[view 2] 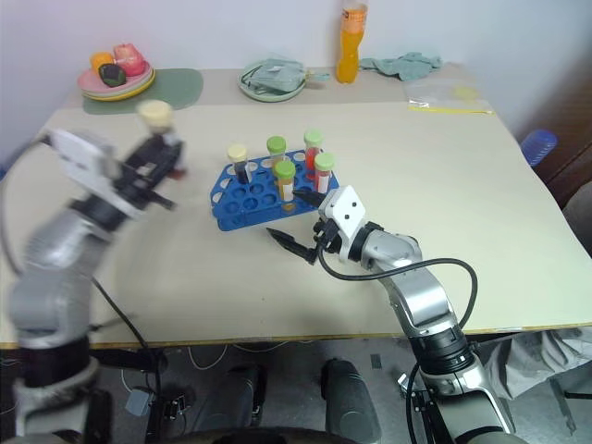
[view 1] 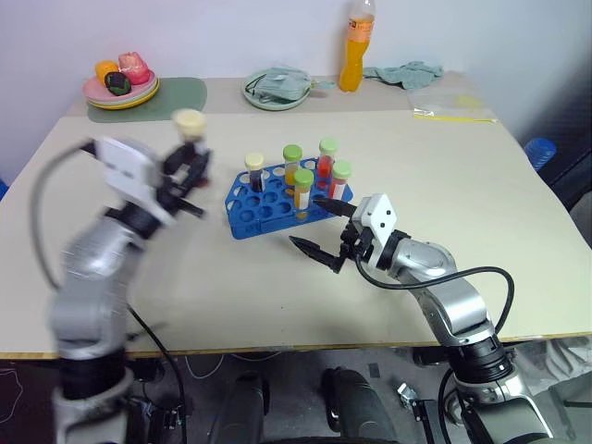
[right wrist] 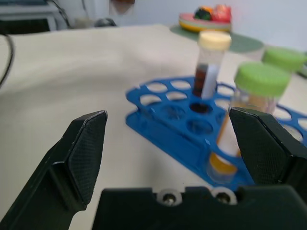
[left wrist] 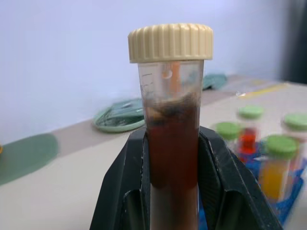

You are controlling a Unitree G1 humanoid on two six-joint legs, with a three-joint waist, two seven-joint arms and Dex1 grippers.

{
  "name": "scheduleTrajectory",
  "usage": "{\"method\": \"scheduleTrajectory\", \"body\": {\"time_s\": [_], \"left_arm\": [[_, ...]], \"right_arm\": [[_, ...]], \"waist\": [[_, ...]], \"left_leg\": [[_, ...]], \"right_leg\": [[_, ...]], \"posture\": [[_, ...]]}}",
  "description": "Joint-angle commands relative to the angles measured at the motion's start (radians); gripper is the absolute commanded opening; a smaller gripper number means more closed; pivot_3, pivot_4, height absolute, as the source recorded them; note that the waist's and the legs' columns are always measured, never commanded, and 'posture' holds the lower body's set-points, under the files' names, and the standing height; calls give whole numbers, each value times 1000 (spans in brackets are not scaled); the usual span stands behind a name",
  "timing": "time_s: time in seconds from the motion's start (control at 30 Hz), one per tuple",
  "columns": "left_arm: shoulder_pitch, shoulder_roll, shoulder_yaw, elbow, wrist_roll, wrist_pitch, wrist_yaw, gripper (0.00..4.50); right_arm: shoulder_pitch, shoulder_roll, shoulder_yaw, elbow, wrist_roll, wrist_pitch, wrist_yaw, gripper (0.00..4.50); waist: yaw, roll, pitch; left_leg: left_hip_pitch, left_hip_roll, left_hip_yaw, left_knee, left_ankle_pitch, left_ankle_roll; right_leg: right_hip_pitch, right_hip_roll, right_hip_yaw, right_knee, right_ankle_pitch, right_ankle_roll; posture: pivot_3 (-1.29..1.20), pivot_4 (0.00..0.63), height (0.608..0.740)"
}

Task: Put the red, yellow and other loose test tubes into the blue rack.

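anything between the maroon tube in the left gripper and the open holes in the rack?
Nothing visible. The left gripper holds the maroon tube above bare table, left of the blue rack. The rack's near-left holes are open; the standing tubes sit toward its right and back.

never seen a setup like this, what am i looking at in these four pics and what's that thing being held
A two-armed humanoid robot is sorting test tubes on a beige table. Two pictures come from cameras on its head, looking down; the other two come from cameras on its wrists. The left gripper is shut on a clear plastic tube of dark maroon liquid with a cream cap. The right gripper is open beside the bright blue plastic rack, which already holds five tubes. Plates and an orange drink bottle stand at the far edge.
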Motion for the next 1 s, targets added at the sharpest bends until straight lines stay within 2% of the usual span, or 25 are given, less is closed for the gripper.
{"method": "scheduleTrajectory", "body": {"time_s": [0.03, 0.1, 0.2, 0.4, 0.73, 1.0], "left_arm": [[29, -119, -163, 22, 229, -128, 220, 736], [37, -180, -195, 77, 279, -148, 288, 736], [33, -201, -228, 129, 329, -156, 312, 736], [16, -194, -208, 206, 333, -129, 294, 736], [14, -216, -202, 298, 263, -252, 229, 736], [23, -192, -227, 246, 372, -324, 257, 736]], "right_arm": [[-9, 10, -16, 2, -15, -34, -16, 4500], [-14, 15, -21, 5, -16, -34, -24, 4500], [-20, 17, -23, 8, -20, -37, -32, 4500], [-18, 22, -28, 6, -27, -37, -46, 4500], [0, 43, -9, -25, -31, -27, -75, 4500], [2, 47, -5, -26, -31, -27, -71, 4500]], "waist": [[-2, 0, 0], [-6, 1, 0], [-8, 1, 0], [-3, 1, -1], [0, 1, -1], [-1, 1, -1]], "left_leg": [[0, 0, 0, 0, 0, 0], [1, 1, 1, -1, 0, 0], [1, 2, 0, -1, 0, 0], [1, 2, 0, -1, 0, 0], [1, 2, 0, -1, 0, 0], [1, 1, 0, -1, 0, 0]], "right_leg": [[0, 0, 0, 0, 0, 0], [0, 1, 1, 0, 0, 0], [0, 4, 1, 0, 0, -1], [0, 3, 1, 0, 0, -1], [0, 3, 0, 0, 0, -1], [1, 3, 0, 0, 0, -1]], "posture": [[0, 150, 740], [0, 150, 740], [0, 150, 740], [0, 150, 740], [0, 150, 740], [0, 150, 740]]}}
